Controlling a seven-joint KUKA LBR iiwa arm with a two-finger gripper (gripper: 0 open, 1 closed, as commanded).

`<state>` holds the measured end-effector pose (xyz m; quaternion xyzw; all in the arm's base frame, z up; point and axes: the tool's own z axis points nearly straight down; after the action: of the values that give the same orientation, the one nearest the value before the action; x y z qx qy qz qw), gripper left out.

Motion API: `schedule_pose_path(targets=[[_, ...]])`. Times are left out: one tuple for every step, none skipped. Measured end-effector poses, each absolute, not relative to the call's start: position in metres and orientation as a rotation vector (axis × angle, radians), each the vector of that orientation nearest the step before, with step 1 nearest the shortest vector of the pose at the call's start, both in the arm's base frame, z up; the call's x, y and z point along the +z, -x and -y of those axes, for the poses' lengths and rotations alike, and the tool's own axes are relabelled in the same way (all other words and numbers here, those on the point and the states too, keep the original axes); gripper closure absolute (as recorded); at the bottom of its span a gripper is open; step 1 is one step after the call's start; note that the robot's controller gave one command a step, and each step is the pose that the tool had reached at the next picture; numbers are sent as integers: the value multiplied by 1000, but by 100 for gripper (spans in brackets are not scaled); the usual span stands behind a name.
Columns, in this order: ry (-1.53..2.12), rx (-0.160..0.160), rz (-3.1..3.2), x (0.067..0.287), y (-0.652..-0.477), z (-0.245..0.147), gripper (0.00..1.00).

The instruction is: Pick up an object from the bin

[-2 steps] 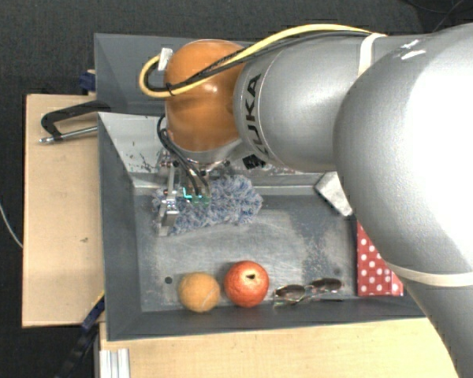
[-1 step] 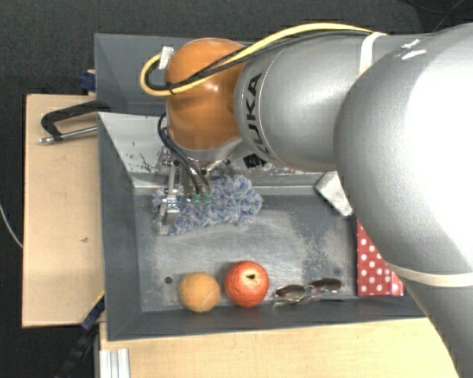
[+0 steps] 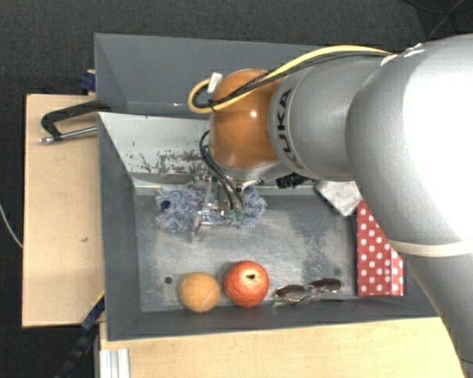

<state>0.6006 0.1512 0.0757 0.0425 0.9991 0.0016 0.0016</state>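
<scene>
My gripper point(image 3: 214, 209) hangs below the arm's orange cover, down at the back middle of the bin. It sits right on a crumpled blue-grey cloth point(image 3: 176, 209) that spreads to its left and right on the bin floor. Part of the cloth is hidden under the gripper. Whether the cloth is pinched cannot be seen. A red apple point(image 3: 246, 283) and a yellowish-orange ball point(image 3: 199, 291) lie side by side at the bin's front wall, well in front of the gripper.
A pair of sunglasses point(image 3: 307, 291) lies at the front wall right of the apple. A red cloth with white dots point(image 3: 377, 257) and a white crumpled piece point(image 3: 340, 196) lie at the right side, partly under the big grey arm.
</scene>
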Motion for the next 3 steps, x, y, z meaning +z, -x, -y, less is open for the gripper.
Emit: schedule_pose_path(targets=[[-101,34,-3128,67,-606,-134,0],[-128,8,-3131,79,-602,-155,0],[-101,12,-3133,71,-607,-139,0]])
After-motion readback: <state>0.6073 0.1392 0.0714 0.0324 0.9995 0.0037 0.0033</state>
